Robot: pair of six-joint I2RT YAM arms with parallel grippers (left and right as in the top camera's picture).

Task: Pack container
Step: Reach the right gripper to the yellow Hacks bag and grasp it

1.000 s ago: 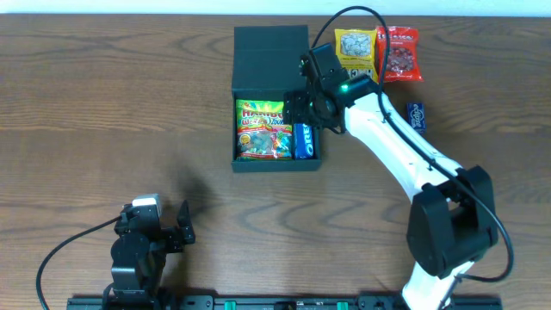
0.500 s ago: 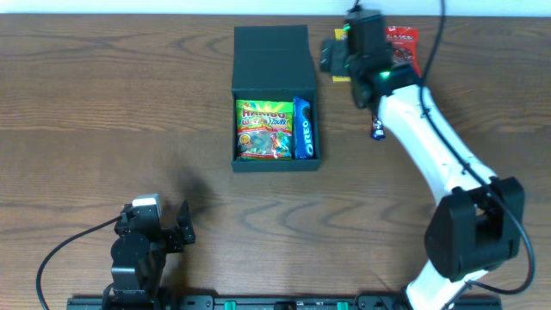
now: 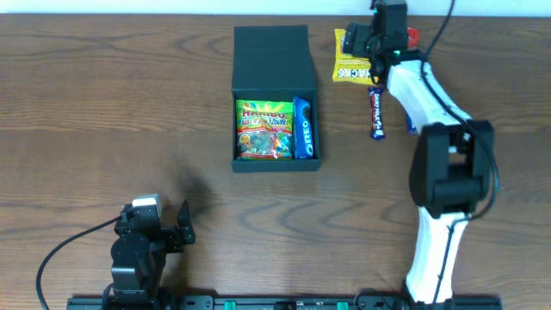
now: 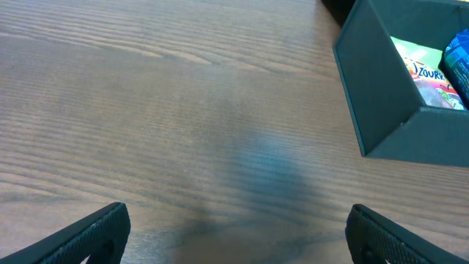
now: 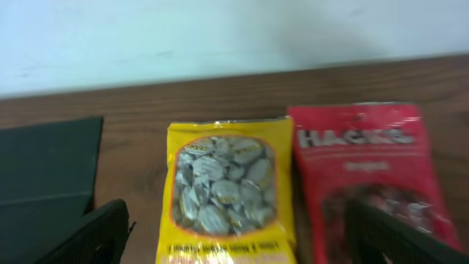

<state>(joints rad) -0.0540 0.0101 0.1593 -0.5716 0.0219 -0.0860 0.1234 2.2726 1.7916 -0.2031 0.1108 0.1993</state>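
Note:
The dark green-black container (image 3: 271,52) stands open at the table's middle back with its flap lid laid back. It holds a Haribo packet (image 3: 261,130) and a blue Oreo packet (image 3: 303,128). Its corner shows in the left wrist view (image 4: 388,95). My right gripper (image 3: 372,39) is open and empty above a yellow snack packet (image 5: 227,191), with a red packet (image 5: 366,176) beside it. The yellow packet also shows in the overhead view (image 3: 348,60). My left gripper (image 3: 159,228) is open and empty near the front left edge.
A dark blue chocolate bar (image 3: 375,112) lies right of the container, and another blue wrapper (image 3: 411,127) peeks out beside my right arm. A white wall runs behind the table's far edge (image 5: 220,37).
My right gripper moved from over the container to the back right, above the yellow and red packets. The Oreo packet now lies in the container. The left arm has not moved.

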